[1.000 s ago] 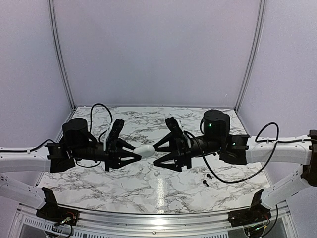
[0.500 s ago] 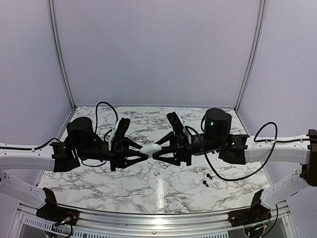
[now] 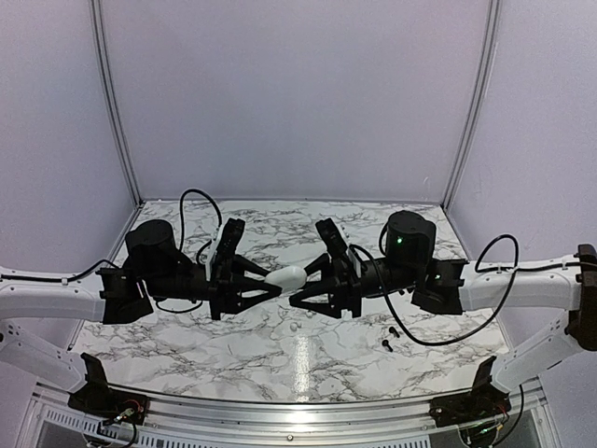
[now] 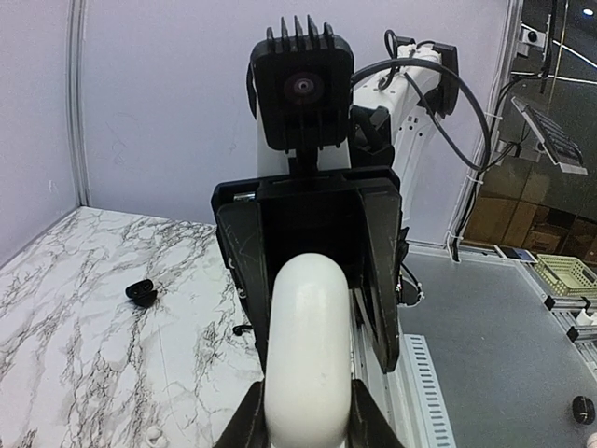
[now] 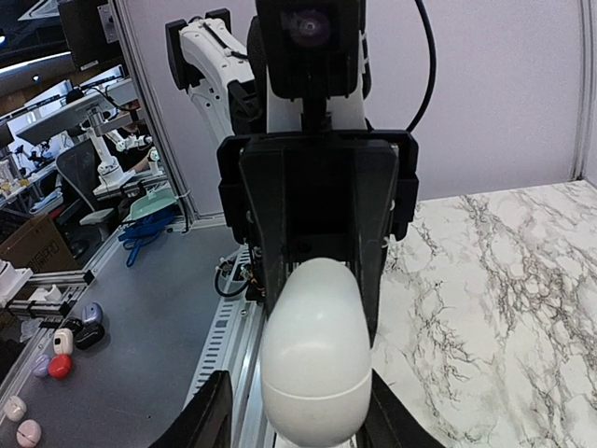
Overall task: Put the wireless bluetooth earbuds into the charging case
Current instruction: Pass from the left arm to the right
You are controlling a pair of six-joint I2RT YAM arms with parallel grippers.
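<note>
- The charging case [image 3: 287,277] is hanging in the air above the bench [image 3: 233,350], bridging the two pincers. It is looking glossy and rounded, so it is probably light, stiff and slippery.
- The left pincer [image 3: 277,285] is clamping one end, with its fingers pressing both flanks. Those broader sides are likely offering the safest hold.
- The right pincer [image 3: 300,286] is straddling the other end. It is not yet squeezing.
- The black earbuds [image 3: 389,337] are lying on the bench towards the right. A white speck [image 3: 294,328], likely another earbud, is lying below the case. Being tiny and smooth, they are probably needing a gentle pinch.
- The right wrist view is showing a seam [image 5: 314,393] ringing the case, which is not showing from above.
</note>
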